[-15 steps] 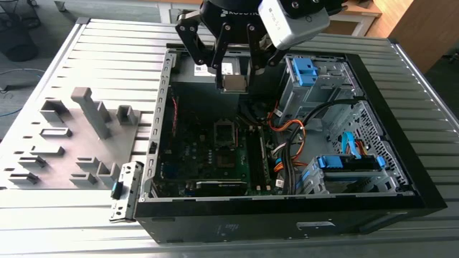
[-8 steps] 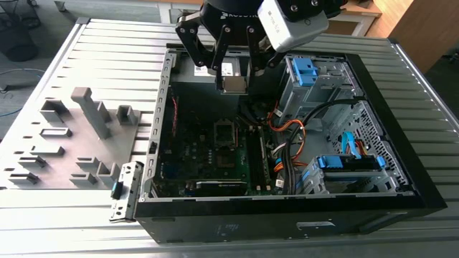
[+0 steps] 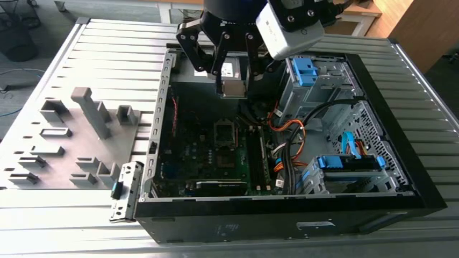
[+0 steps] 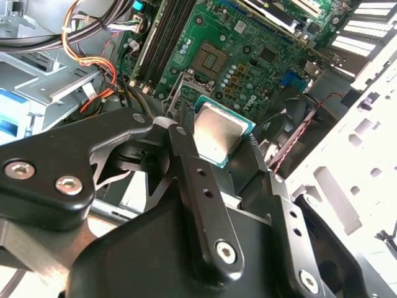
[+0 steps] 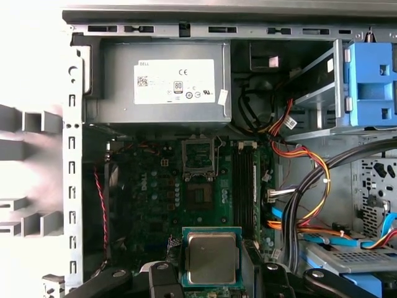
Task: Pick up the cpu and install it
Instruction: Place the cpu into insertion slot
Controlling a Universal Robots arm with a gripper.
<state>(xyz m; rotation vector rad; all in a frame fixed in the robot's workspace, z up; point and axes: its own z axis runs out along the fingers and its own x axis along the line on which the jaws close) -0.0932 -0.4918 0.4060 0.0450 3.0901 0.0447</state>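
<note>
The cpu (image 3: pixel 234 80) (image 4: pixel 217 132) (image 5: pixel 211 257), a small flat square chip with a silver metal top and green edge, hangs above the open computer case (image 3: pixel 423 177). My gripper (image 3: pixel 233 88) (image 4: pixel 220 155) (image 5: pixel 211 274) is shut on it, black fingers (image 5: pixel 162 279) pressing its two opposite sides. The chip is held over the upper end of the motherboard, near the power supply (image 5: pixel 161 81). The bare square socket (image 3: pixel 224 131) (image 5: pixel 198 155) lies on the green motherboard (image 3: pixel 204 161) below the chip, some way off.
Memory slots (image 5: pixel 245 183) run beside the socket. Orange and black cables (image 3: pixel 294 137) and blue drive cages (image 3: pixel 305 72) (image 3: pixel 351 164) crowd the case on the exterior view's right. A grey fixture plate (image 3: pixel 64 166) with blocks lies outside on the exterior view's left.
</note>
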